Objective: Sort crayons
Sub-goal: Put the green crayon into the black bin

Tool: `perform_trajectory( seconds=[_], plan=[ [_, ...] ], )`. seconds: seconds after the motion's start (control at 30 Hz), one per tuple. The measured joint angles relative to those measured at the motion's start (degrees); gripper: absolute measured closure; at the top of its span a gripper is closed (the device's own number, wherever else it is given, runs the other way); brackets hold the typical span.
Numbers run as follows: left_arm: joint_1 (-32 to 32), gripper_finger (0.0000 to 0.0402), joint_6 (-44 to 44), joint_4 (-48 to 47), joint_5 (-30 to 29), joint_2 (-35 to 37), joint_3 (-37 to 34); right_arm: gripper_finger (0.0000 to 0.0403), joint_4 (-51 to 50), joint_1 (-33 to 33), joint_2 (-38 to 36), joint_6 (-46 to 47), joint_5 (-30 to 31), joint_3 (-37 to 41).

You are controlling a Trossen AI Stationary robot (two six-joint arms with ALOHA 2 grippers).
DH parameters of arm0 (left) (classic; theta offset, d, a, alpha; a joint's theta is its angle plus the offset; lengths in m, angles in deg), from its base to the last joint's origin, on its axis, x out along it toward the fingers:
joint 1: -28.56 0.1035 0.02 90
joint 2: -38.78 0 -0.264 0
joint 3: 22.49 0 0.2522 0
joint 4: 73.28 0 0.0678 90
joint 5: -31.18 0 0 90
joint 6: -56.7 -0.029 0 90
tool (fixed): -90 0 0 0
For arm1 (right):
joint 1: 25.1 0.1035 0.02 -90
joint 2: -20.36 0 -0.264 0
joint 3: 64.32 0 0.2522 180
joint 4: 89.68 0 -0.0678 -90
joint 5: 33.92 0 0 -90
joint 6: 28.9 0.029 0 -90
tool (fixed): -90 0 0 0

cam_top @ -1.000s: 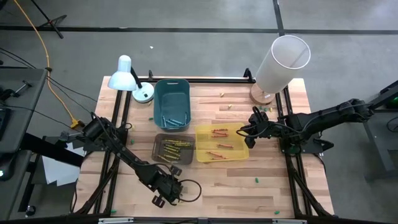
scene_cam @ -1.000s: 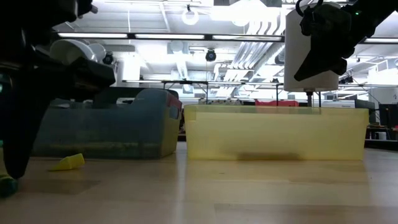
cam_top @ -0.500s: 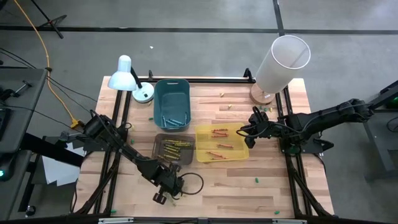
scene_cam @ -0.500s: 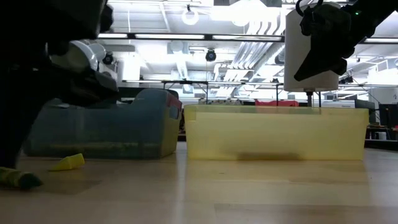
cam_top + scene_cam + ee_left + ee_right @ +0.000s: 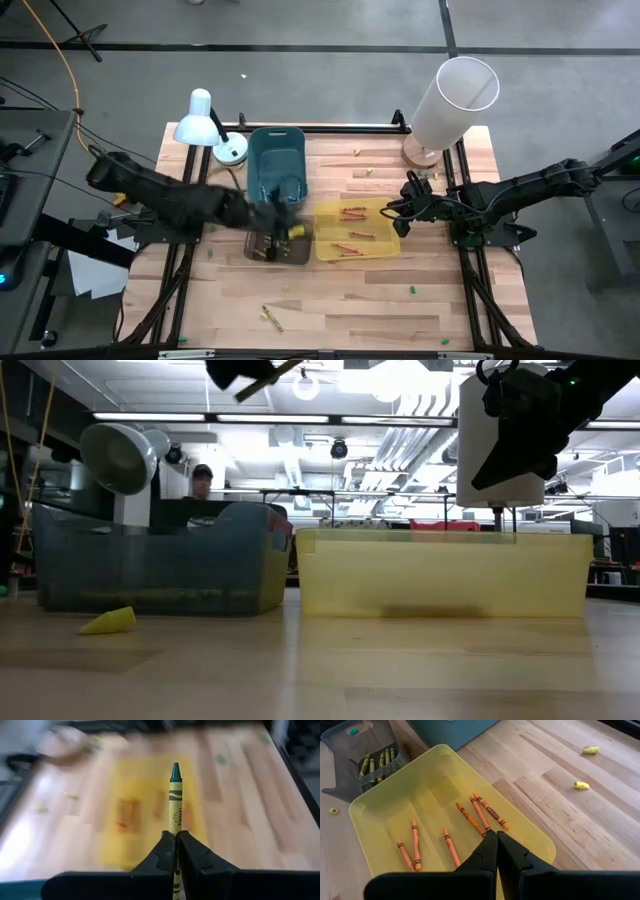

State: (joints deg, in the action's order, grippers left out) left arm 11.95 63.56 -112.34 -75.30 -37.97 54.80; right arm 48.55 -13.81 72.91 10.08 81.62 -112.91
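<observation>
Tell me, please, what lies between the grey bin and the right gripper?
In the high view, the yellow bin with orange crayons lies between the grey bin and the right gripper.

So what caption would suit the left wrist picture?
Left gripper fingers shut on a yellow-wrapped, green-tipped crayon, carried with the blurred yellow bin beyond.

You're over a pale wooden surface [image 5: 440,270], planked, satin sheen. Yellow bin [image 5: 380,807] is translucent smooth plastic; teal bin [image 5: 276,150] glossier plastic. The green crayon [image 5: 175,800] wears a matt paper wrapper, between matt black jaws.

Two dark jointed arms; black tapered fingers [image 5: 487,855].
</observation>
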Motion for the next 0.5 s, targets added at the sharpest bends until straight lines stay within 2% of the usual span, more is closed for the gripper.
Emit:
perform_trajectory(
  seconds=[0.13, 0.37, 0.5],
  plan=[
    [3.55, 0.0401, 0.69, 1.95, -1.63, 4.35, -0.71, 0.0403, 0.0, 0.0, 0.01, 0.07, -0.05, 0.0],
    [2.68, 0.0401, 2.22, 8.06, -1.13, 6.29, -6.58, 0.0403, -0.02, 0.0, 0.01, 0.43, -0.52, -0.02],
    [1.18, 0.0401, 4.79, 2.71, -0.75, 5.28, -8.31, 0.0403, -0.02, 0.0, 0.01, 2.14, -0.55, -0.02]
  ],
)
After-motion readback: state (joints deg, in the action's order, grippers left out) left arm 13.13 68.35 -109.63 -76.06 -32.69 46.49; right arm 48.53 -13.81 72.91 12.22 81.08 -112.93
